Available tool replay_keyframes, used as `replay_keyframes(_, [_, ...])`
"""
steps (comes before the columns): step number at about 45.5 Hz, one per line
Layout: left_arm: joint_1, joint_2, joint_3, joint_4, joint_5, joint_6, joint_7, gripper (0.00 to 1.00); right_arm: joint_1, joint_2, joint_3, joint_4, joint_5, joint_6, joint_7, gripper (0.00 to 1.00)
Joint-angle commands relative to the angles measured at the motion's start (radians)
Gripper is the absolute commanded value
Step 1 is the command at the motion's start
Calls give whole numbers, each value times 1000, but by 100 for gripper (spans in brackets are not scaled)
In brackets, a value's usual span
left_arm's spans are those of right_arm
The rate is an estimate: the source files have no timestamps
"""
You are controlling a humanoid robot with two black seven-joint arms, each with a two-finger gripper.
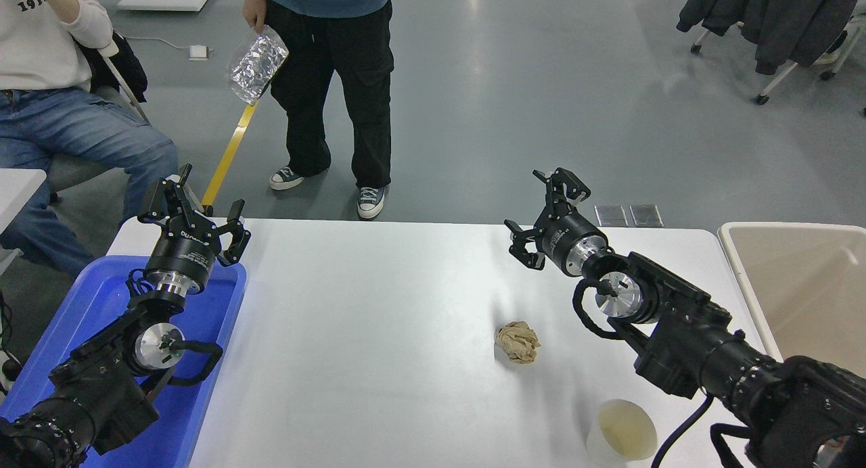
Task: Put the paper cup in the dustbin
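The white paper cup (622,435) stands upright at the table's near edge, its cream-stained inside showing, just left of my right forearm. The beige dustbin (798,278) sits off the table's right end, partly cut off by the picture edge. My right gripper (541,214) is open and empty, held above the table's far side, well beyond the cup. My left gripper (193,211) is open and empty, parked at the lower left over the blue tray.
A crumpled tan paper ball (517,341) lies on the white table (379,319) between the cup and my right gripper. A blue tray (101,299) lies under my left arm. A person stands beyond the far edge holding a foil bag (256,61); another sits at the top left.
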Motion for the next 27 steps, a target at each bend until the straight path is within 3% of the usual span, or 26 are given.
replay_keyframes(1, [2,-1,-4,-1,0,0,0,100,-12,8,-1,5,-1,-2,0,100])
replay_keyframes(27, [-4,2,9,-1,0,0,-2,100,22,-24,-6,11,-7,5,0,100])
